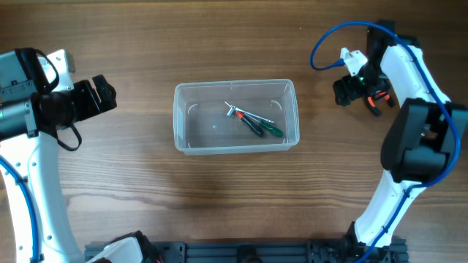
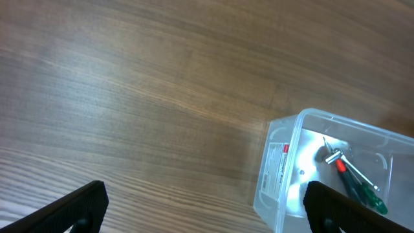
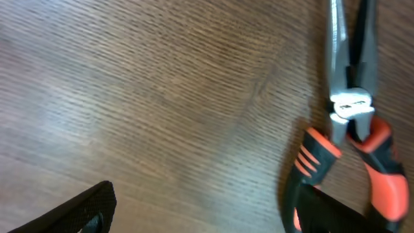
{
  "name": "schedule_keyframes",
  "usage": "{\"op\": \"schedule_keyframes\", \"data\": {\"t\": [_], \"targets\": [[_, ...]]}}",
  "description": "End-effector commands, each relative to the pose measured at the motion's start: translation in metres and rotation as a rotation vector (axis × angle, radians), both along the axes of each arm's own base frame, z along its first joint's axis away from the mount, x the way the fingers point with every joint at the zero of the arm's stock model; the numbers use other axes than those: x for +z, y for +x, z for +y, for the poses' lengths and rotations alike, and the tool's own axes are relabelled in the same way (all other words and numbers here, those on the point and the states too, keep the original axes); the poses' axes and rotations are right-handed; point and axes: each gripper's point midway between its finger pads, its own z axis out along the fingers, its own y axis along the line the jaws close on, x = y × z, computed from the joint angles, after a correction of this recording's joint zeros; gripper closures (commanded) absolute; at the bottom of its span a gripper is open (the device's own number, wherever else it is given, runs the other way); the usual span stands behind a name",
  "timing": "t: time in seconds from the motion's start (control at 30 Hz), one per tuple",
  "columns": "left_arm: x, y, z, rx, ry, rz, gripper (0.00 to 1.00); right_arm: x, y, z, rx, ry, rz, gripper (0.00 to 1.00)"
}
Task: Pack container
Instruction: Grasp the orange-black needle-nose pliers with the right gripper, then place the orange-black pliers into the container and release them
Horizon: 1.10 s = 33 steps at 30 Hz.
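The clear plastic container (image 1: 235, 117) sits at the table's centre and holds a green-handled screwdriver (image 1: 269, 128) and a small metal tool with a red part (image 1: 235, 112). It also shows in the left wrist view (image 2: 278, 168). My left gripper (image 1: 99, 96) is open and empty, well left of the container. My right gripper (image 1: 356, 89) is open at the far right, above the table. Long-nose pliers with orange and black handles (image 3: 352, 123) lie on the wood beside its right finger; in the overhead view (image 1: 374, 101) they lie under the gripper.
The wooden table top (image 1: 234, 212) spreads all round the container. A blue cable (image 1: 329, 40) loops above the right arm. The arm bases stand at the front edge.
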Motion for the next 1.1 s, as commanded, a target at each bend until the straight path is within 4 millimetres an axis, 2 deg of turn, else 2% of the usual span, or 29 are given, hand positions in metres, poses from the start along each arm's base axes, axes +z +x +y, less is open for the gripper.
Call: {"op": "schedule_keyframes", "data": {"t": [0.0,0.1,0.23,0.47,0.53,0.63,0.67,0.8,0.83,0.87,0.93,1.0,1.07], "targets": [[0.002,0.0,-0.005,-0.031,-0.007,-0.001,0.0,-0.009,0.003,-0.018,-0.058,-0.006,-0.005,0.11],[0.002,0.0,-0.005,-0.031,-0.008,-0.001,0.0,-0.008,0.006,-0.031,-0.104,0.016,-0.029,0.11],[0.003,0.0,-0.005,-0.031,-0.008,-0.002,0.0,-0.009,0.006,-0.03,-0.101,0.089,-0.042,0.11],[0.003,0.0,-0.005,-0.031,-0.008,-0.002,0.0,-0.05,-0.016,-0.024,-0.107,0.095,-0.013,0.11],[0.003,0.0,-0.005,-0.031,-0.008,-0.002,0.0,-0.055,-0.021,-0.023,-0.127,0.098,0.0,0.12],[0.003,0.0,-0.005,-0.031,-0.008,-0.002,0.0,-0.055,-0.021,-0.023,-0.14,0.098,0.001,0.22],[0.002,0.0,-0.005,-0.031,-0.008,-0.001,0.0,-0.055,-0.021,-0.022,-0.15,0.099,0.001,0.3],[0.003,0.0,-0.005,-0.031,-0.008,-0.002,0.0,-0.055,-0.021,-0.022,-0.184,0.1,0.004,0.46],[0.003,0.0,-0.005,-0.031,-0.008,-0.002,0.0,-0.055,-0.022,-0.022,-0.185,0.101,0.006,0.51],[0.002,0.0,-0.005,-0.031,-0.008,-0.001,0.0,-0.055,-0.022,-0.022,-0.185,0.101,0.007,0.67],[0.003,0.0,-0.005,-0.031,-0.007,-0.002,0.0,-0.055,-0.022,-0.022,-0.192,0.1,0.007,0.71],[0.003,0.001,-0.005,-0.031,-0.006,-0.006,0.0,-0.055,-0.022,-0.022,-0.208,0.101,0.007,0.83],[0.003,0.001,-0.005,-0.031,-0.006,-0.005,0.0,-0.055,-0.021,-0.022,-0.209,0.101,0.007,0.87]]}}
